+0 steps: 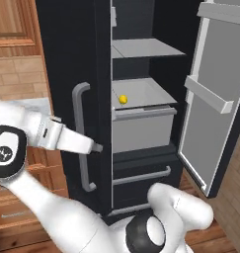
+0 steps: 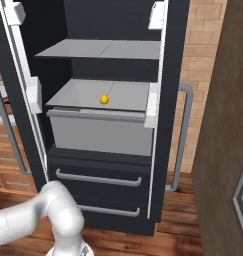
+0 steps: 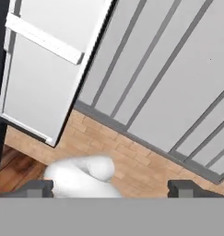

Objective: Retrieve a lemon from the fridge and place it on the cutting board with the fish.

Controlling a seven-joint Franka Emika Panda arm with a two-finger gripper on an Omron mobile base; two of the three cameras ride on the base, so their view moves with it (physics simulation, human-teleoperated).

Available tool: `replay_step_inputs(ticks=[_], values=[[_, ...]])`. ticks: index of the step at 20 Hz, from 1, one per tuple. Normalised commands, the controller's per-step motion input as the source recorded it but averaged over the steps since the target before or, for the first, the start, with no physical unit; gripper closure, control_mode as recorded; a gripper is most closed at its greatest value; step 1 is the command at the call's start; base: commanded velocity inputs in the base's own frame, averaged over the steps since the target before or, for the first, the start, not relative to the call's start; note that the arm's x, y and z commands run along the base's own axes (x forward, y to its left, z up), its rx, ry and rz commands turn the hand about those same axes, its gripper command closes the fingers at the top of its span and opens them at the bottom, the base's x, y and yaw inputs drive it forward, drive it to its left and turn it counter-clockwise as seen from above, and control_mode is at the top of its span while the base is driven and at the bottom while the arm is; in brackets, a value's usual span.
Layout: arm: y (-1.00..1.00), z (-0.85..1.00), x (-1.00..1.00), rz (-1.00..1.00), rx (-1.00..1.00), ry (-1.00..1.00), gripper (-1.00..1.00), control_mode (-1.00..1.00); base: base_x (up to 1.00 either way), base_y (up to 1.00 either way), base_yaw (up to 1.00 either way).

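Fridge [image 1: 141,163] right door swung wide for access. Lemon [image 1: 123,99] sits near the front edge of the grey shelf [image 2: 83,95]. Gripper [image 3: 111,188] fingers spread apart, empty, nowhere near it.

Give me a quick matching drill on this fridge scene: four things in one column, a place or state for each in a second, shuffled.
Things:
1. lemon
2. right fridge door
3. gripper
4. left fridge door

Places or states:
A. swung open
B. on a grey shelf above the bin
C. swung open too, with the arm in front of its handle
D. open, holding nothing

Pairs: 1-B, 2-A, 3-D, 4-C
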Motion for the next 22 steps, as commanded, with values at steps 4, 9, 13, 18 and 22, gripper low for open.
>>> replay_step_inputs(ticks=[4,9,13,18,22], values=[[-1.00,0.00,-0.96,0.12,0.57,-0.03,-1.00,-1.00,0.00,0.00,0.00],[-1.00,-0.09,-0.39,0.16,0.76,-0.12,-1.00,-1.00,0.00,0.00,0.00],[-1.00,-0.01,0.00,0.09,0.90,-0.15,-1.00,-1.00,0.00,0.00,0.00],[-1.00,0.00,0.64,0.04,0.88,0.00,-1.00,-1.00,0.00,0.00,0.00],[-0.64,0.00,0.72,0.20,0.57,-0.09,-1.00,-1.00,0.00,0.00,0.00]])
